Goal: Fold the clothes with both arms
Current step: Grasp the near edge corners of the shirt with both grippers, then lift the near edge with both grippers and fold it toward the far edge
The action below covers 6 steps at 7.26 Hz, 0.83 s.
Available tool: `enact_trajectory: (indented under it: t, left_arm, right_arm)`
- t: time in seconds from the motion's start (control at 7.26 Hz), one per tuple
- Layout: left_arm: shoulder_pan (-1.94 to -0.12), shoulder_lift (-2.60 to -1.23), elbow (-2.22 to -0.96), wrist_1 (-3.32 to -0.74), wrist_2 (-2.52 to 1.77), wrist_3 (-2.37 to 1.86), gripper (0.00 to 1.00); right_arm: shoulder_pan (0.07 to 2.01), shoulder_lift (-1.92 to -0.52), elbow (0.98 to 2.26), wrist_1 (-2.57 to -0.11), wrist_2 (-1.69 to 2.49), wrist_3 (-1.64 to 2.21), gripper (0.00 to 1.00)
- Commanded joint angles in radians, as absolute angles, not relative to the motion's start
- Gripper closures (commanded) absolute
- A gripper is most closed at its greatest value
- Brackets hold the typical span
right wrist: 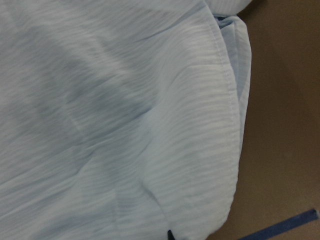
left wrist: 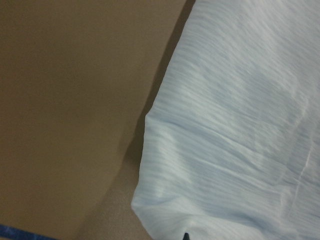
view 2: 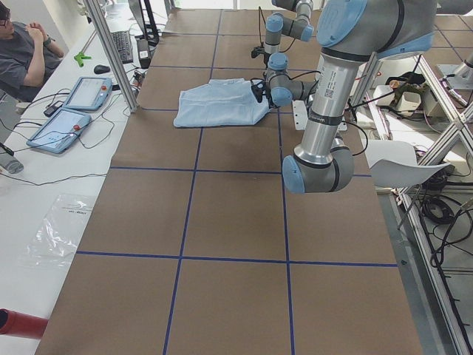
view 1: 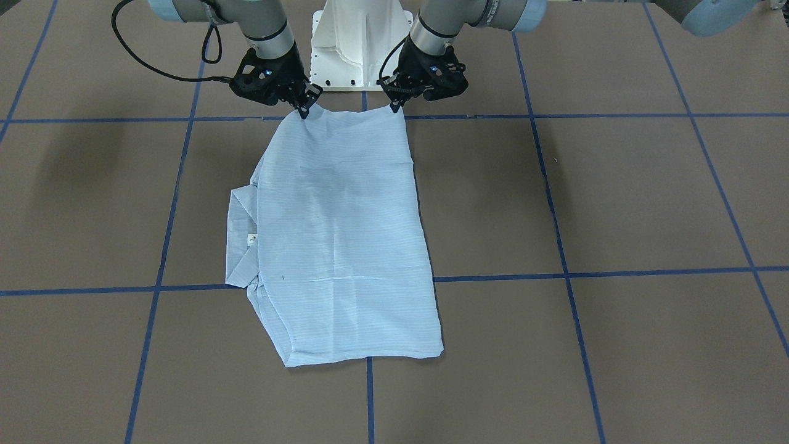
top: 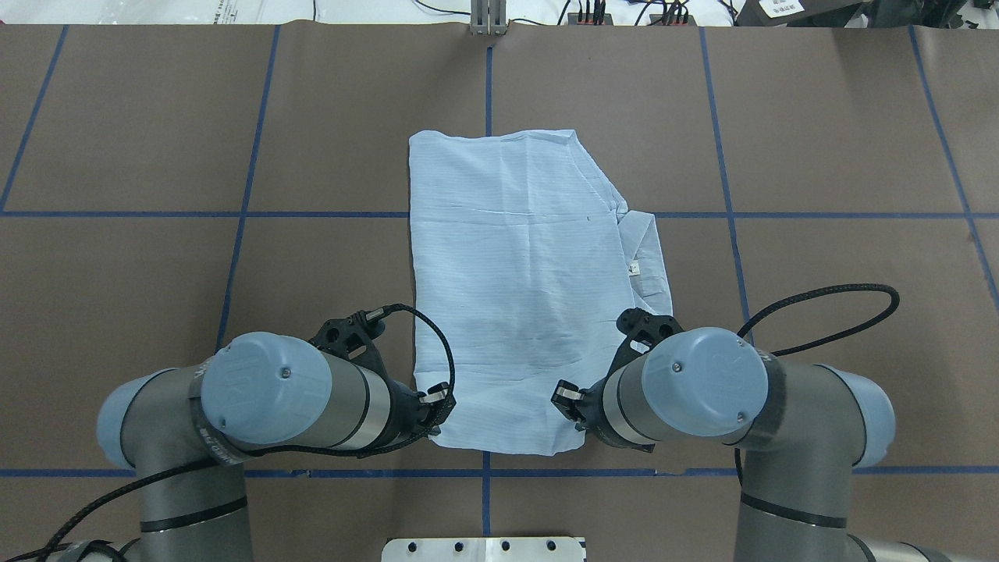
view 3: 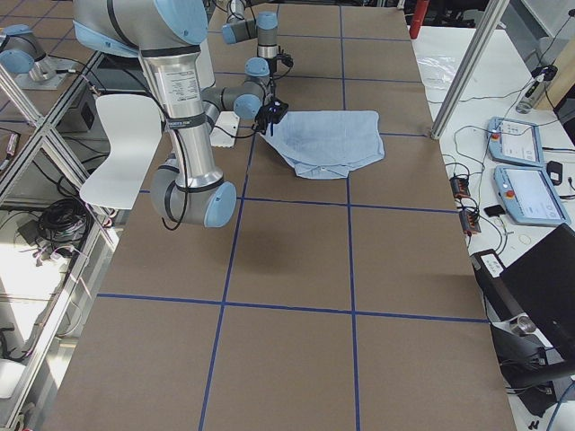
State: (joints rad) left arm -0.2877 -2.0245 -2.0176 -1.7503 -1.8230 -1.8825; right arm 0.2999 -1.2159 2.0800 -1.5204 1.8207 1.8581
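While the thin light-blue striped button-up shirt (view 1: 345, 234) lies flat on the brown table with its blue tape grid (view 1: 616, 203), already narrowed into a rough rectangle, the step in hand looks like the crosswise fold, taken from the edge nearest the robot. The black two-finger left gripper (view 1: 395, 106) and the black two-finger right gripper (view 1: 304, 110) each stand at one corner of that edge. In the front-facing view the fingers of both are pressed together on the cloth, which rises in a small peak to meet each pair of tips, so I judge both to be pinching the shirt. Each wrist view shows only a dark tip at the fabric's edge. From the fingers the rest of the shirt runs forward, away from the robot, and rests on the table. Its pointed collar (view 1: 240, 246) and small white neck label (view 1: 251, 239) stick out past the folded body, on the outer side of the right gripper's fingers and well ahead of them. The span of cloth between the two pinches hangs almost straight. The next move, as I read it, calls for both arms to rise together and keep their spacing so that span does not sag or twist. They would then carry the edge forward over the body to the far hem and set it down square before letting go — uneven height or pace would skew the fold.
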Motion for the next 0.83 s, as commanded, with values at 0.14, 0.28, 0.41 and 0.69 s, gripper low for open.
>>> enact_trajectory:
  t: [0.14,0.28,0.41,0.69]
  left_arm:
    - [-0.281,-2.032,-2.221,-1.524,-1.903,-1.884,1.0]
    - [-0.282,-2.026,-2.28,-1.467,-1.925,-1.884,1.0]
    - [-0.281,-2.028,-2.317,-1.415,-1.927,-1.884,1.0]
    - [-0.287,-2.039,-2.29,-1.422,-1.922,-1.859,1.0]
  right_arm:
    - [0.308,-1.223,2.213,-1.52,2.011,1.861,1.0]
    - [0.311,-1.232,2.251,-1.52,2.054,1.861,1.0]
    - [0.311,-1.229,2.269,-1.52,2.078,1.861,1.0]
    - [0.404,-1.218,2.211,-1.52,2.079,1.847,1.0]
